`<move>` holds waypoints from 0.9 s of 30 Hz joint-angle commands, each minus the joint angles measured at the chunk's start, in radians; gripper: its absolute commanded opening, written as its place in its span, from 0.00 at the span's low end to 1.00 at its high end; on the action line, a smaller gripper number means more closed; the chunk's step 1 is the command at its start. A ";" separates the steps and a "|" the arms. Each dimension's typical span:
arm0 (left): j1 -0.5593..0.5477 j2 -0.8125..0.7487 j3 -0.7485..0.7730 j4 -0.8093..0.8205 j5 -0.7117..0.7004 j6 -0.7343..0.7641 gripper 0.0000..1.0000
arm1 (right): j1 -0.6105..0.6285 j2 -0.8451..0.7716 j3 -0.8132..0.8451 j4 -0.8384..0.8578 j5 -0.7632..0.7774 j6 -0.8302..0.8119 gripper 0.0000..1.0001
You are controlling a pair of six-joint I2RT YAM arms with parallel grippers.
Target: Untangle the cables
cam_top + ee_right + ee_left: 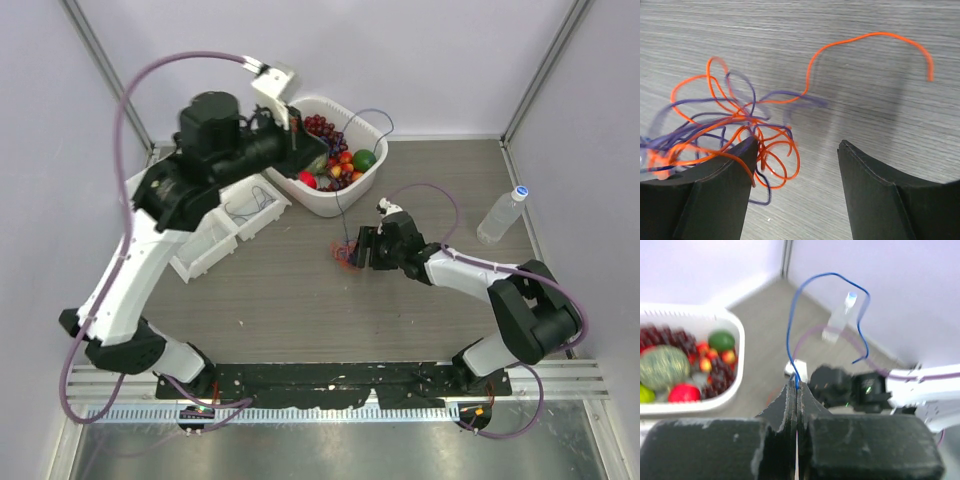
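A tangle of thin orange-red and purple cables (345, 254) lies on the table in front of the basket. In the right wrist view the tangle (732, 127) sits against my left finger, with one orange strand (865, 36) trailing to the right. My right gripper (797, 142) is open and low over the table, its jaws beside the tangle; it also shows in the top view (354, 252). My left gripper (797, 386), raised over the basket (303, 150), is shut on a thin blue cable (789, 330) that loops upward and hangs down (338, 205) to the tangle.
A white basket (372, 182) of toy fruit stands at the back centre; it also shows in the left wrist view (737, 335). White open trays (215, 245) lie at the left. A water bottle (500, 213) stands at the right.
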 commanded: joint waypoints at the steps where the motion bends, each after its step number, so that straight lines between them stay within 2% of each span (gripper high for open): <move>1: -0.004 -0.056 0.132 0.113 -0.032 -0.022 0.00 | -0.004 0.026 0.054 -0.071 0.101 0.012 0.70; 7: -0.006 -0.026 0.307 0.136 0.051 -0.057 0.00 | -0.018 0.003 0.045 -0.091 0.114 0.006 0.70; 11: -0.004 -0.022 0.350 0.142 0.007 -0.052 0.00 | -0.036 -0.001 0.045 -0.106 0.148 0.000 0.70; 14: -0.002 -0.028 0.326 0.104 -0.152 -0.026 0.00 | -0.038 -0.017 0.048 -0.109 0.146 -0.022 0.70; 18: -0.002 -0.026 0.280 0.029 -0.501 -0.008 0.00 | -0.038 -0.061 0.058 -0.120 0.062 -0.057 0.70; 20: -0.002 -0.034 0.223 0.021 -0.632 0.017 0.00 | -0.036 -0.087 0.056 -0.125 0.060 -0.057 0.70; 24: 0.017 -0.043 0.112 0.047 -0.792 0.089 0.00 | -0.040 -0.095 0.059 -0.149 0.063 -0.060 0.70; 27: 0.101 -0.020 0.082 -0.005 -0.854 0.029 0.00 | -0.038 -0.092 0.079 -0.174 0.057 -0.060 0.70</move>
